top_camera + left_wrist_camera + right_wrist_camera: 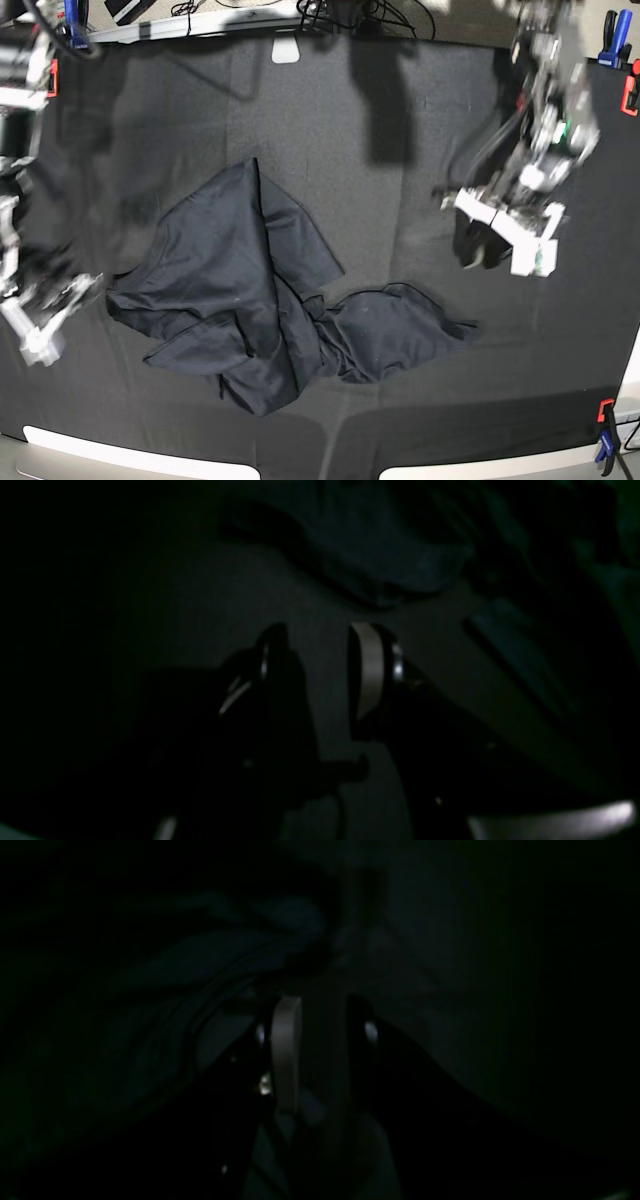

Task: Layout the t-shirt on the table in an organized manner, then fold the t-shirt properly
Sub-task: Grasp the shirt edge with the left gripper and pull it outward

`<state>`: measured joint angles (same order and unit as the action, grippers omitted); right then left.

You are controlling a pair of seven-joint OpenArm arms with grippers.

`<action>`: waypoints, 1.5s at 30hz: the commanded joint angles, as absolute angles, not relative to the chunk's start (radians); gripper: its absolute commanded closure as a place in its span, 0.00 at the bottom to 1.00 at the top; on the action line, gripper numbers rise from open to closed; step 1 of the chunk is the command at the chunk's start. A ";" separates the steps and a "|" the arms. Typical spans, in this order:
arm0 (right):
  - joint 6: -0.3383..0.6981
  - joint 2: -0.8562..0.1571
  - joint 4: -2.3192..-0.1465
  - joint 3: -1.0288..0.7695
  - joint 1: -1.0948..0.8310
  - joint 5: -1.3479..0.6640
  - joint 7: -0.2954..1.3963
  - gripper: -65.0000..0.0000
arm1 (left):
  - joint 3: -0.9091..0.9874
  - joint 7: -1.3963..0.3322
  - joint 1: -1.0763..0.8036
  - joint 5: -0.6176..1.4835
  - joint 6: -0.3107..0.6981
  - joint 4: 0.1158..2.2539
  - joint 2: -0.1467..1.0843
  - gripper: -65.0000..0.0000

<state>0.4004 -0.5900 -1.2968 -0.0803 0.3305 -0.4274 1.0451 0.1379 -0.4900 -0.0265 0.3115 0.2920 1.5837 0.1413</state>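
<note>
The t-shirt [270,310] lay crumpled near the middle of the surface [420,130], toward its front edge; the left end effector [320,675] hovered just off the shirt's right side, jaws parted and empty; the right end effector [320,1040] stood by the left edge, fingers apart with nothing seen between them. A pinch might catch two layers or the black cloth beneath, dragging the heap instead of spreading it; no containers were present.
</note>
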 commanded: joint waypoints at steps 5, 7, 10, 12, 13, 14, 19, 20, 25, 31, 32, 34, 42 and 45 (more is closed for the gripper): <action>0.416 -0.566 -1.314 -0.089 0.308 -0.435 0.997 0.78 | 0.141 -0.481 0.208 0.311 0.293 1.369 0.147 0.71; 0.416 -0.553 -1.314 -0.089 0.297 -0.436 0.999 0.78 | 0.141 -0.506 0.295 0.311 0.293 1.257 0.147 0.71; 0.421 -0.540 -1.313 -0.089 0.295 -0.434 1.005 0.78 | 0.141 -0.527 0.420 0.287 0.293 1.072 0.147 0.70; 0.422 -0.540 -1.313 -0.089 0.296 -0.435 1.006 0.78 | 0.141 -0.526 0.492 0.252 0.293 0.958 0.147 0.65; 0.422 -0.540 -1.313 -0.089 0.296 -0.434 1.007 0.78 | 0.141 -0.523 0.525 0.231 0.293 0.905 0.147 0.63; 0.422 -0.540 -1.313 -0.089 0.296 -0.434 1.007 0.78 | 0.141 -0.517 0.556 0.213 0.293 0.859 0.147 0.62; 0.422 -0.540 -1.313 -0.089 0.296 -0.434 1.015 0.78 | 0.141 -0.442 0.664 0.201 0.293 0.648 0.147 0.61; 0.422 -0.540 -1.313 -0.089 0.296 -0.434 1.018 0.78 | 0.141 -0.433 0.678 0.208 0.294 0.611 0.147 0.61; 0.422 -0.540 -1.313 -0.089 0.296 -0.435 1.022 0.78 | 0.141 -0.414 0.714 0.215 0.392 0.494 0.146 0.63; 0.422 -0.540 -1.313 -0.089 0.296 -0.451 1.021 0.78 | 0.141 -0.426 0.712 0.305 0.470 0.496 0.146 1.00; 0.422 -0.540 -1.313 -0.089 0.296 -0.454 1.021 0.78 | 0.143 -0.432 0.712 0.326 0.469 0.501 0.148 1.00; 0.422 -0.540 -1.313 -0.089 0.296 -0.453 1.021 0.78 | 0.143 -0.476 0.712 0.364 0.468 0.517 0.163 1.00; 0.423 -0.540 -1.313 -0.089 0.296 -0.453 1.021 0.78 | 0.143 -0.576 0.711 0.462 0.468 0.583 0.329 1.00; 0.423 -0.540 -1.313 -0.089 0.296 -0.454 1.020 0.78 | 0.143 -0.576 0.707 0.485 0.468 0.583 0.396 1.00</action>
<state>0.4164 -0.5209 -1.2968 -0.0807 0.2687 -0.4461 1.0344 0.1402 -0.6010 0.6724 0.4721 0.4656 0.5640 0.3809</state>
